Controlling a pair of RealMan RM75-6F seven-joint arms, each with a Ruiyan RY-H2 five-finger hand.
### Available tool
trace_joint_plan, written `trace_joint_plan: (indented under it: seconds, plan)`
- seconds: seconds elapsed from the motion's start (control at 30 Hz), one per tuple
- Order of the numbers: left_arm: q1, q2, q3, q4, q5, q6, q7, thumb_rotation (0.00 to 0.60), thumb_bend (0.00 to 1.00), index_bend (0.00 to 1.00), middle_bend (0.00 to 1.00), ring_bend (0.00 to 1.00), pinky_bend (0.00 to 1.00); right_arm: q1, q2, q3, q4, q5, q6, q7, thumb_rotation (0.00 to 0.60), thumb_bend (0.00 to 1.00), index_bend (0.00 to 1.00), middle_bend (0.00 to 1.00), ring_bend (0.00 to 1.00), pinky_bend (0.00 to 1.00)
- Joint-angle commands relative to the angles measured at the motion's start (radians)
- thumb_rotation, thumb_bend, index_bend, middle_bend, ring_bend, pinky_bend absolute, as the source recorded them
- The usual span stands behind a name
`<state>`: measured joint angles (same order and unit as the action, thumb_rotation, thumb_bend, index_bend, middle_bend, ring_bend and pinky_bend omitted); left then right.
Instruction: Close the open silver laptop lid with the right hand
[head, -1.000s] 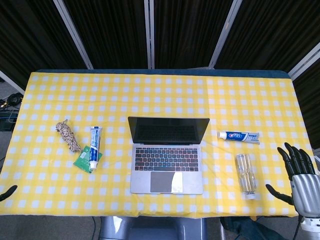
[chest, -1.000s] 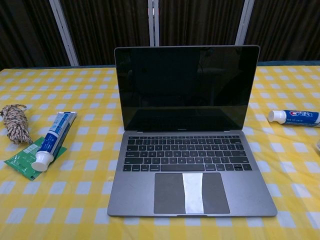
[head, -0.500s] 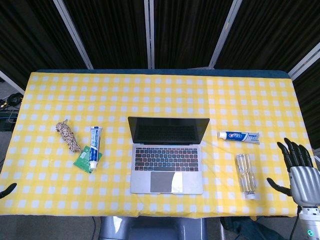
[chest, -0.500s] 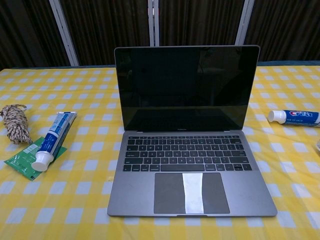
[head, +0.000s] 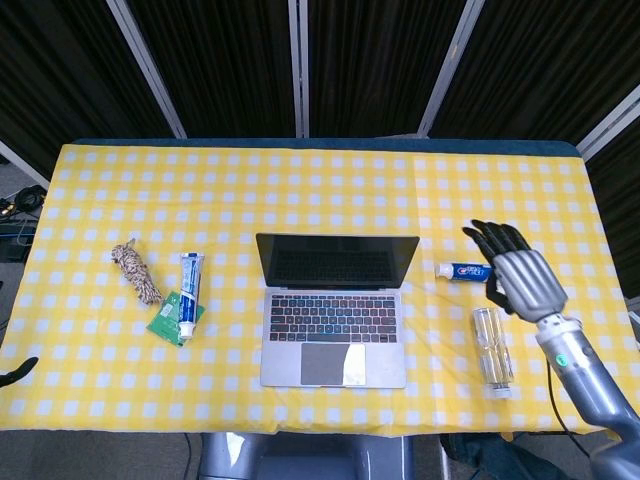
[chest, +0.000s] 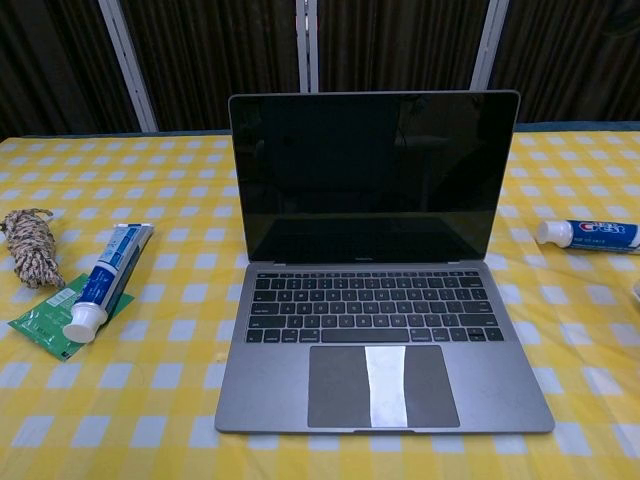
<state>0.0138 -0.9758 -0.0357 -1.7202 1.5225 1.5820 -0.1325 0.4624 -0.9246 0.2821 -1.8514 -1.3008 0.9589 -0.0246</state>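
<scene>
Flat silver laptop (head: 334, 310) (lid upright); metallic right hand (head: 520, 275) spread.

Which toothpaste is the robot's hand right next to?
The toothpaste tube lying right of the laptop. The right hand hovers over its far end. The other tube, left of the laptop, rests on a green packet, far from that hand.
</scene>
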Motion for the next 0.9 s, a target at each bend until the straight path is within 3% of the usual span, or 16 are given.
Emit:
trace_joint_plan:
  seconds: [0.03,0.3,0.53,0.9]
  plan:
    - [-0.004,-0.004,-0.003,0.005,-0.005,-0.006,-0.003,0.6,0.0,0.0,0.0,0.0,0.0,0.15,-0.019,0.07,0.005,0.134,-0.136,0.006,0.6,1.0,0.11,0.12,0.03,0.12]
    - [-0.008,-0.002,-0.011,0.008,-0.033,-0.02,-0.017,0.6,0.0,0.0,0.0,0.0,0.0,0.273,-0.077,0.08,0.012,0.25,-0.214,-0.03,0.6,1.0,0.15,0.17,0.1,0.17]
    - [-0.012,-0.004,-0.009,0.01,-0.039,-0.033,-0.012,0.6,0.0,0.0,0.0,0.0,0.0,0.351,-0.103,0.048,0.022,0.35,-0.282,-0.067,0.6,1.0,0.19,0.21,0.12,0.2]
    - [-0.013,-0.004,-0.009,0.009,-0.044,-0.037,-0.008,0.6,0.0,0.0,0.0,0.0,0.0,0.433,-0.157,-0.011,0.044,0.461,-0.267,-0.145,0.6,1.0,0.19,0.25,0.17,0.23]
